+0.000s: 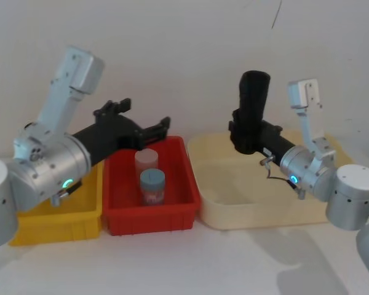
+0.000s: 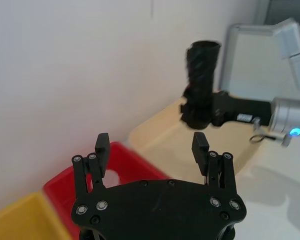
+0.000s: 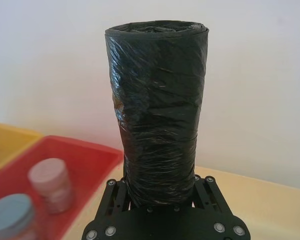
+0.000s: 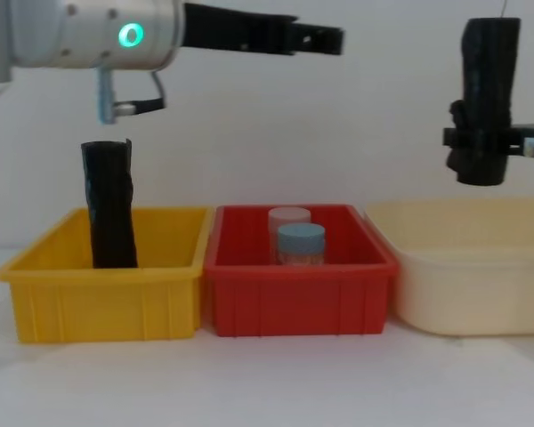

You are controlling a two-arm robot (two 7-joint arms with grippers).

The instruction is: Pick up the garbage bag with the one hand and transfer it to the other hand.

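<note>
Upright bag is in the air over cream bin at right, clamped near its base by right gripper. Over red bin, left gripper is spread wide, empty, well apart from bag.

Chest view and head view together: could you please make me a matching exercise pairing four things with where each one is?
Things:
1. garbage bag
2. slimmer black roll
3. blue-lidded jar
4. left gripper

Places:
A. standing in the red bin
B. open in the air, holding nothing
C. clamped upright in the right gripper, above the cream tub
D. standing in the yellow bin

Pairs: 1-C, 2-D, 3-A, 4-B
</note>
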